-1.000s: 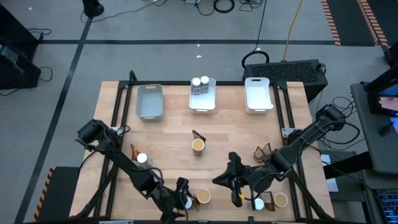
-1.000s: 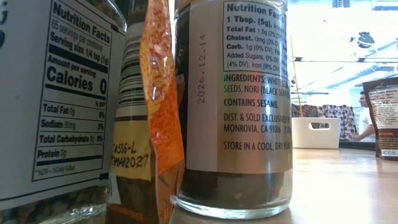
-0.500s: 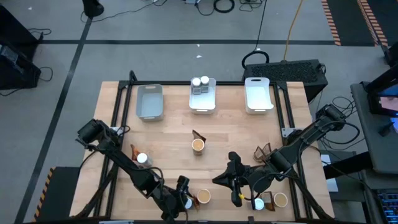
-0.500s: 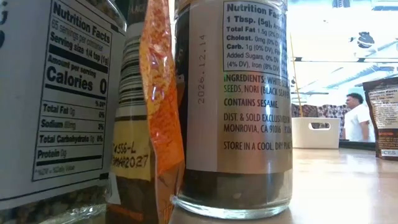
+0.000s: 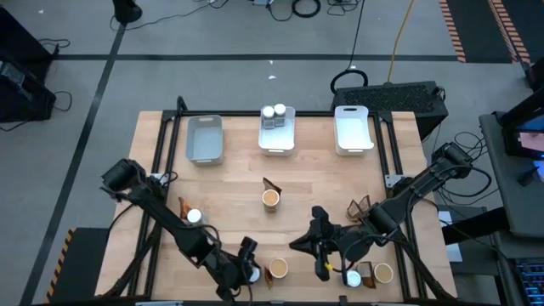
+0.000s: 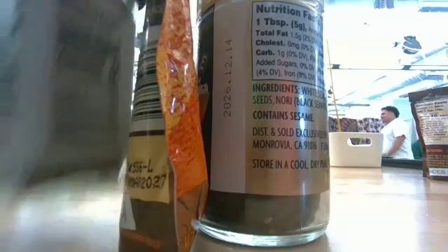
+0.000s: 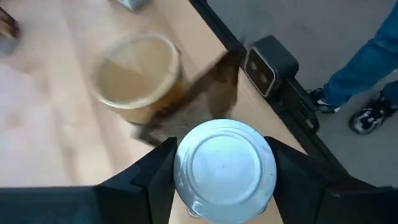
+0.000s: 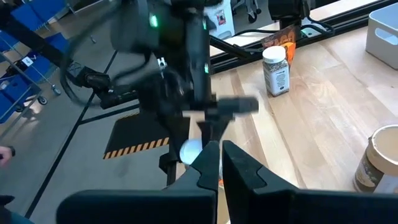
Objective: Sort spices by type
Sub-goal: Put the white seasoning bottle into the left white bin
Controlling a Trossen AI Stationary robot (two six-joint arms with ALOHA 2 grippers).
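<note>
One round white-capped jar point(image 7: 224, 165), left pincer point(image 7: 224, 171) clamping

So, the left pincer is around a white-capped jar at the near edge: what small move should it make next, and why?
Probably lift the white-capped jar straight up. The left pincer has a finger on each side of its cap, and a pouch and a tan-topped tub stand close by. Two similar jars already sit in the middle tray.
</note>
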